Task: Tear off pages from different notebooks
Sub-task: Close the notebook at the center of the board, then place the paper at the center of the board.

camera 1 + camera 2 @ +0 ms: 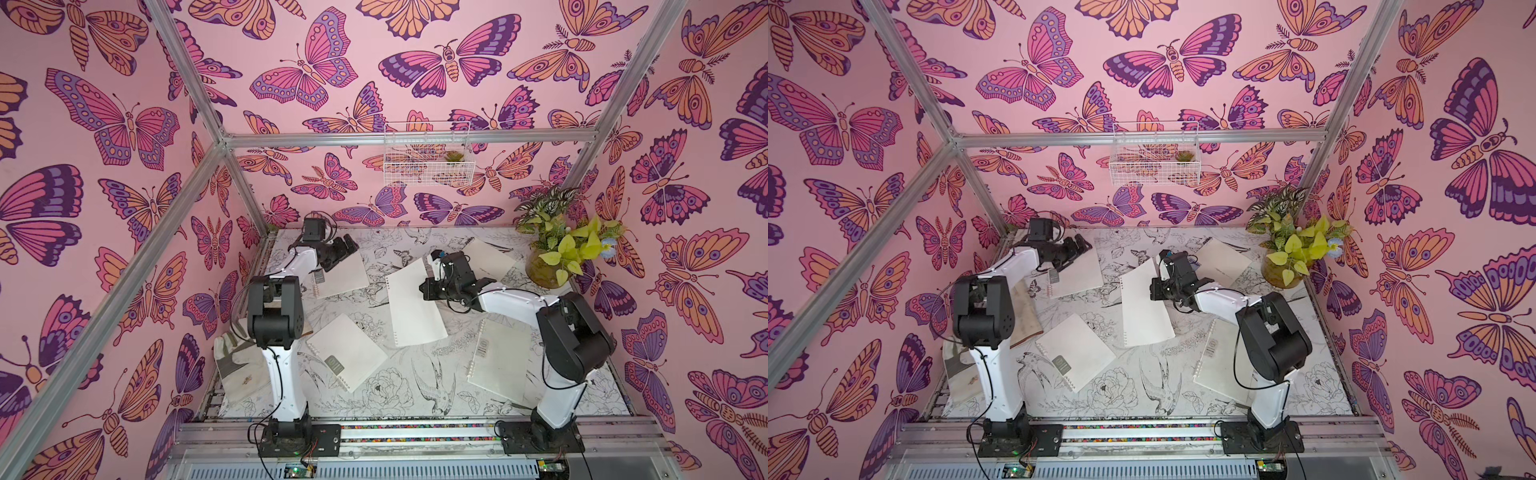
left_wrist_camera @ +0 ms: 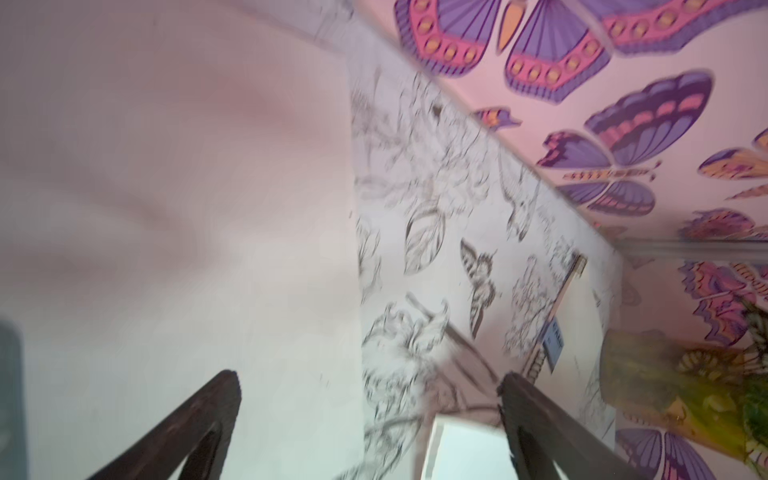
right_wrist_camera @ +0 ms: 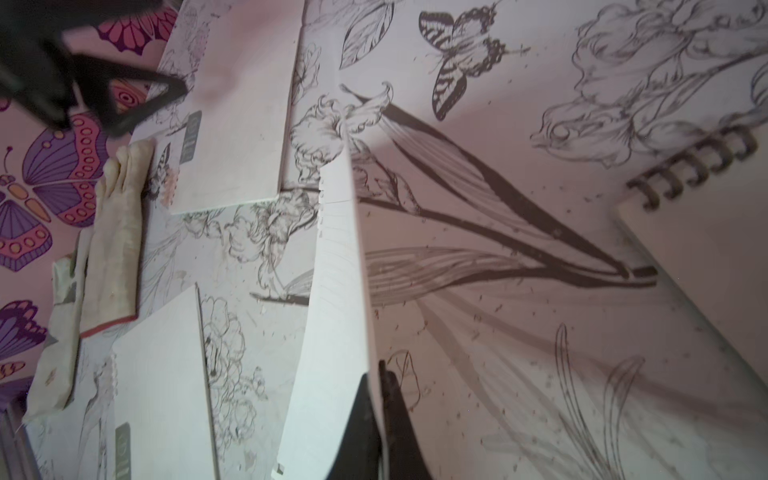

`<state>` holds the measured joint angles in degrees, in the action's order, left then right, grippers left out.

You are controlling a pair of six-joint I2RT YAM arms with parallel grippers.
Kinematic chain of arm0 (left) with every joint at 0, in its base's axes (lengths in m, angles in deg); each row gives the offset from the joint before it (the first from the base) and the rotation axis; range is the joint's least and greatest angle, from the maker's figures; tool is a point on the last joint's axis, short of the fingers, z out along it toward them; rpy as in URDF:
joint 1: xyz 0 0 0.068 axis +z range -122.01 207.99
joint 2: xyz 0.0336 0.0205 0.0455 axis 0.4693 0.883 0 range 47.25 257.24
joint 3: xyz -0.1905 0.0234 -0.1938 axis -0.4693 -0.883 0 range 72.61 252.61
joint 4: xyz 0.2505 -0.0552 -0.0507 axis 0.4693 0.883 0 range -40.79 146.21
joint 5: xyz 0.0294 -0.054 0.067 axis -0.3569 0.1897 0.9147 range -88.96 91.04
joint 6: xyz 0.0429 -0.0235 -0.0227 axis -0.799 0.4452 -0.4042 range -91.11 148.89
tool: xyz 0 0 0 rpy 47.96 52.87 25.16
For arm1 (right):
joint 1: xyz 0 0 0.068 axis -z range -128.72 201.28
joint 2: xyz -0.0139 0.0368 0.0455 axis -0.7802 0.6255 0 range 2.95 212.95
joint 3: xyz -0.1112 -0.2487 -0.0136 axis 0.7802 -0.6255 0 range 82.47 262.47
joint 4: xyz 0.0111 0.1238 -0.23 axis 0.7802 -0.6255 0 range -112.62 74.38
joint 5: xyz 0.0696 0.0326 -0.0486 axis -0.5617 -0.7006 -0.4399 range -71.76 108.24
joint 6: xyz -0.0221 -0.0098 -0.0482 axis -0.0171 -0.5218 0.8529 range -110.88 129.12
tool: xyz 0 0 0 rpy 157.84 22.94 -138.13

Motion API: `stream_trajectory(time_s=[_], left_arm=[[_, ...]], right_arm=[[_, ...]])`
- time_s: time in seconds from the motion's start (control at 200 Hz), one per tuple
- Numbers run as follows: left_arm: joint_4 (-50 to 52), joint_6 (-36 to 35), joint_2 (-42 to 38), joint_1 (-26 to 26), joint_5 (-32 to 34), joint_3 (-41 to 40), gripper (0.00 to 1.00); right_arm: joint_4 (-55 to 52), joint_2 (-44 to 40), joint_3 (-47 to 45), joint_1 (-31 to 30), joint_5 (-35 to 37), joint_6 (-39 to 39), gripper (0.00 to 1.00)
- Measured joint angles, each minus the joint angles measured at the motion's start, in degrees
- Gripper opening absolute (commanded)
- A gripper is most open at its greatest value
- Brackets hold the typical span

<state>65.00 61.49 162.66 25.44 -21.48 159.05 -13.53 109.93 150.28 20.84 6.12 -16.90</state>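
Four: counted that many notebooks [image 1: 347, 357] flat on tabletop [image 1: 390, 249], at far L, near centre, near R & far R by plant [image 1: 561, 249]. Found L gripper [image 2: 370, 380] w/ jaws wide apart, nothing btw them, over far-L notebook [image 1: 345, 274]; couldn't tell re contact. Saw R gripper [image 3: 378, 386] clamped together on edge of loose page [image 1: 411, 303] mid-tabletop; noted sheet curved, gripped end lifted, punched holes along L-facing edge. Spotted glove [image 1: 241, 365] beside L arm's base.
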Motion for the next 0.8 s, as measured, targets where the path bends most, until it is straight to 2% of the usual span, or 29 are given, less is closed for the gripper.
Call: stream_trajectory(time_s=[0.12,0.23,0.32,0.446,0.516,0.556,0.586,0.701,0.796], left_arm=[[-2.8,-1.0,-15.5,-1.7,5.9,-15.1,1.0],[-4.9,-1.6,-26.6,-3.1,9.1,-23.7,1.0],[-5.0,-1.8,-29.7,-3.4,11.5,-27.7,1.0],[-2.2,-2.3,-28.1,-3.7,14.9,-30.0,1.0],[-1.1,-2.6,-26.2,-4.7,16.1,-29.9,1.0],[-0.2,-2.9,-24.6,-6.2,16.8,-29.3,0.99],[0.2,-3.1,-23.6,-7.0,17.0,-28.7,0.99],[2.3,-4.0,-17.3,-11.3,17.6,-22.6,0.94],[2.5,-4.3,-11.9,-12.6,17.6,-17.7,0.94]], right_arm=[[0.0,7.5,9.5,0.5,2.0,-1.0,0.0],[0.1,15.8,20.0,1.1,3.3,-1.4,0.0],[-1.7,22.6,28.8,1.4,4.1,-1.4,0.01],[-5.8,29.2,37.6,1.8,6.4,-0.8,0.04],[-8.2,31.4,40.9,2.1,7.7,-0.5,0.19],[-10.2,32.6,43.0,2.4,8.2,-0.2,0.32],[-11.5,33.2,44.4,2.6,8.5,0.2,0.38],[-16.3,34.7,49.3,4.1,9.2,1.9,0.6],[-19.0,34.1,50.9,5.7,9.3,3.7,0.8]])
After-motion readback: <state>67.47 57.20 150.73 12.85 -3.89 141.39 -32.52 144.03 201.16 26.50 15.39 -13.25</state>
